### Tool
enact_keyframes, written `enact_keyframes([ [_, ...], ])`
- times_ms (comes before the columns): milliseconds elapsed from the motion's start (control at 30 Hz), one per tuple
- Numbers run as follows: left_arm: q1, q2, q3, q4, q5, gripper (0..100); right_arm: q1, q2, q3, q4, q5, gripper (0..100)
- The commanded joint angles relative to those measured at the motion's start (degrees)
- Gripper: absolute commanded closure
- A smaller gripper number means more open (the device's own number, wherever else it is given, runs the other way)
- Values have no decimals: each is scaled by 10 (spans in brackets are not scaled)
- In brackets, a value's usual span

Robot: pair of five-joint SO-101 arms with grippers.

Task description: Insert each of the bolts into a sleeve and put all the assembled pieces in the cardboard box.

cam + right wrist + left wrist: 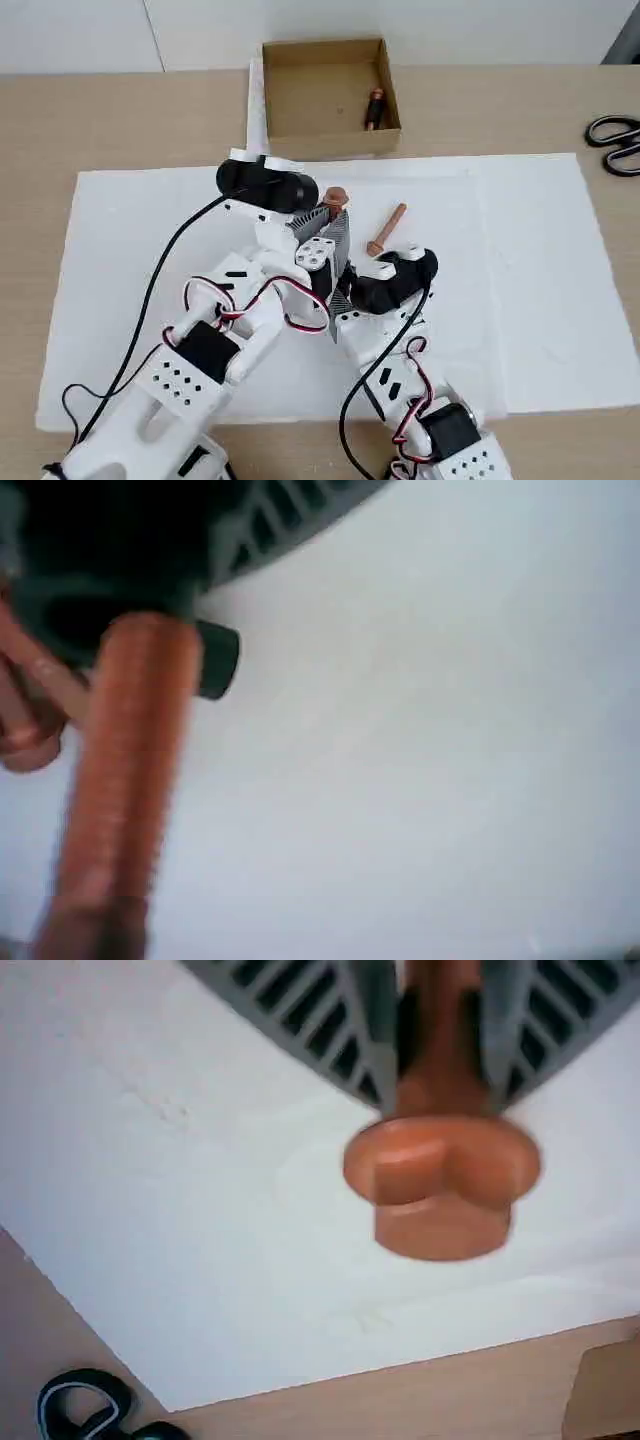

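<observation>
One assembled piece (pixel 374 108) lies already inside the cardboard box (pixel 330 146), against its right wall, so a first part of the task looks finished. The rest is, in my judgement, not yet done. The left gripper (pixel 334 214) is pressed together on the shaft of an orange bolt (pixel 440 1185), with the hexagonal head sticking out past the jaws and held above the white sheet (pixel 520 280), near the front of the box; this bolt carries no sleeve that I can see. A second bolt (pixel 388 228) is just beside the right gripper (pixel 385 264), also bare, and whether that gripper grips it I cannot tell. In the right wrist view a small black cylinder (pixel 216 660) shows next to this bolt; it may be a sleeve. So two bolts seem left to be sleeved and boxed.
</observation>
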Motion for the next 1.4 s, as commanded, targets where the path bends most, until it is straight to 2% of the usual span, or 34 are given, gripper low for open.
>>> enact_keyframes([
  [0,7,-9,-4,-12,1,994,0,-9,4,0,-6,995],
  [400,13,-9,7,-31,-1,994,0,-9,4,0,-6,995],
  [633,15,-9,22,-44,-35,994,0,-9,4,0,-6,995],
  [1367,18,-9,22,-53,-9,994,0,-9,4,0,-6,995],
])
